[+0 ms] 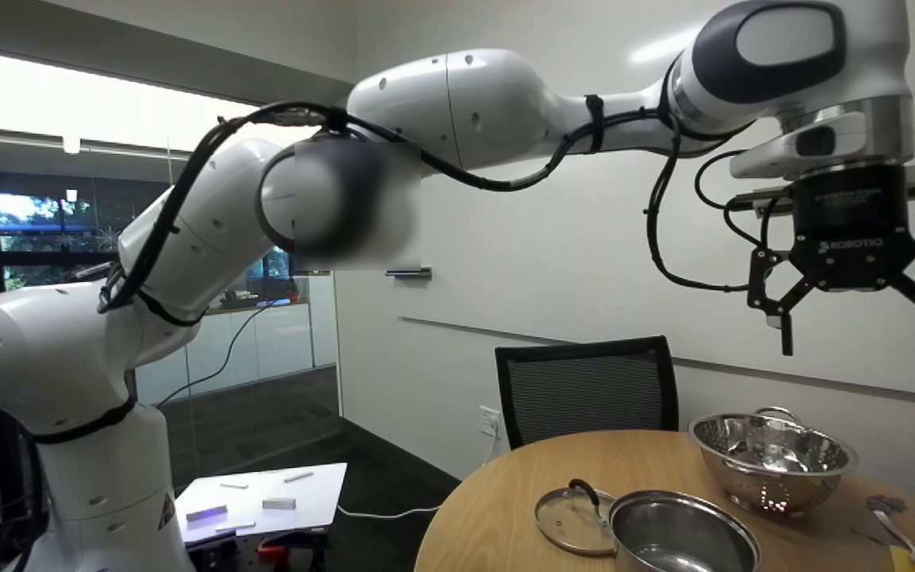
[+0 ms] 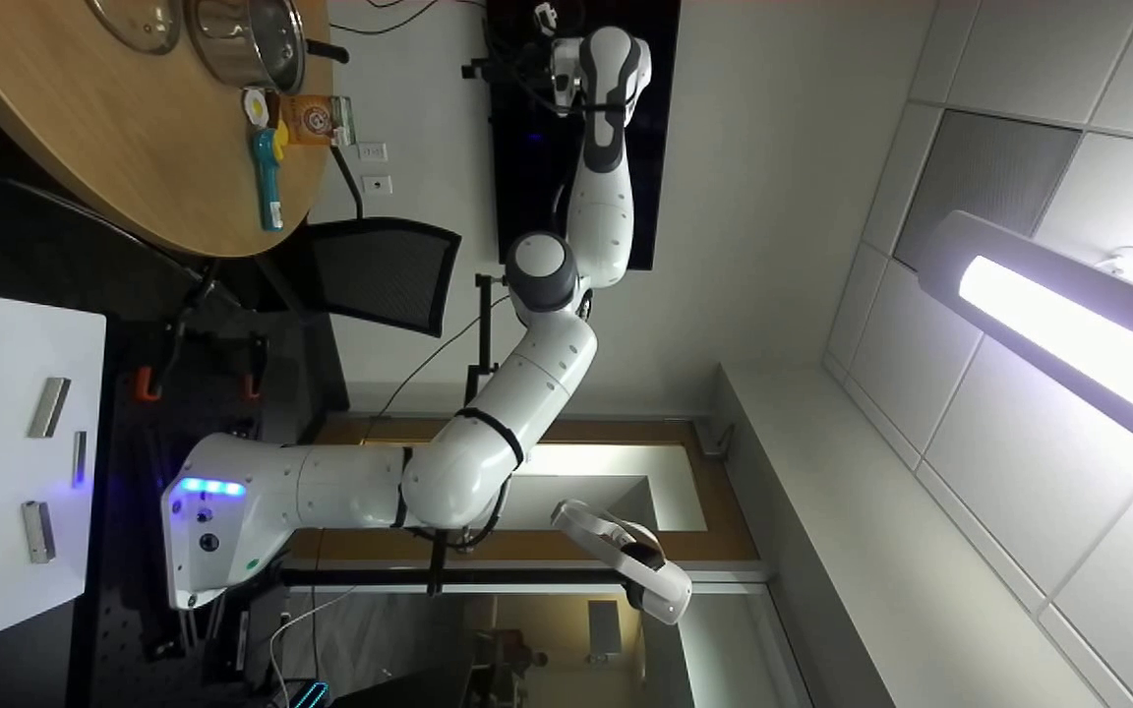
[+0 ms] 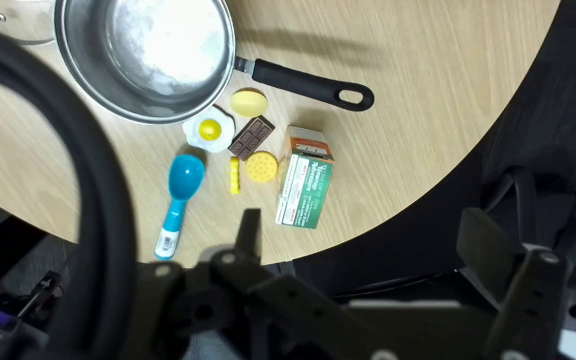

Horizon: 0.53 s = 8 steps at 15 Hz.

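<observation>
Currently jaws stand spread, nothing between them; gripper [image 1: 860, 359] hangs above table [image 3: 393, 150] height. Box [image 3: 304, 180] lies on its side near the table edge, scoop [image 3: 174, 215] across from it. Risk: a low sideways pass could topple the box off the edge. Also, a finger catching the pot handle [image 3: 308, 82] could drag the pot [image 3: 150, 60] into the toy egg [image 3: 210, 129].
</observation>
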Motion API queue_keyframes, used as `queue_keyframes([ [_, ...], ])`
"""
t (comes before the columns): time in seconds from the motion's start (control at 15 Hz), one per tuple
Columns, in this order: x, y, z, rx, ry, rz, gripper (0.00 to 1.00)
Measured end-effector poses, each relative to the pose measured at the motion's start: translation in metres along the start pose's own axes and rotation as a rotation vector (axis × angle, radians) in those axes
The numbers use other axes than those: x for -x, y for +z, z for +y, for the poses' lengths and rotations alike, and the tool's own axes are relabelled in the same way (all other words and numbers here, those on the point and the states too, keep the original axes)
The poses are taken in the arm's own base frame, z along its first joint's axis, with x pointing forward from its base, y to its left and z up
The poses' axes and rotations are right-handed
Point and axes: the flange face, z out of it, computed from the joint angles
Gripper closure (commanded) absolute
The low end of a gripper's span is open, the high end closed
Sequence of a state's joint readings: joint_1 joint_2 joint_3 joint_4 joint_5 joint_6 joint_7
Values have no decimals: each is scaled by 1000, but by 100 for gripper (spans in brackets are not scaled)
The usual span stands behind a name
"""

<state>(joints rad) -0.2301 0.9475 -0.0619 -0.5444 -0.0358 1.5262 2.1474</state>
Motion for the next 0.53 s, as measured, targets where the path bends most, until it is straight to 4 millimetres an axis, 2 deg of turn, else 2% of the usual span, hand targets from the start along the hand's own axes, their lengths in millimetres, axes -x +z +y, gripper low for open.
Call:
queue_keyframes([
  [0.2, -11, 20, -6, 33, 40, 30, 0],
  [0.53, -50, 83, -29, 130, 141, 72, 0],
])
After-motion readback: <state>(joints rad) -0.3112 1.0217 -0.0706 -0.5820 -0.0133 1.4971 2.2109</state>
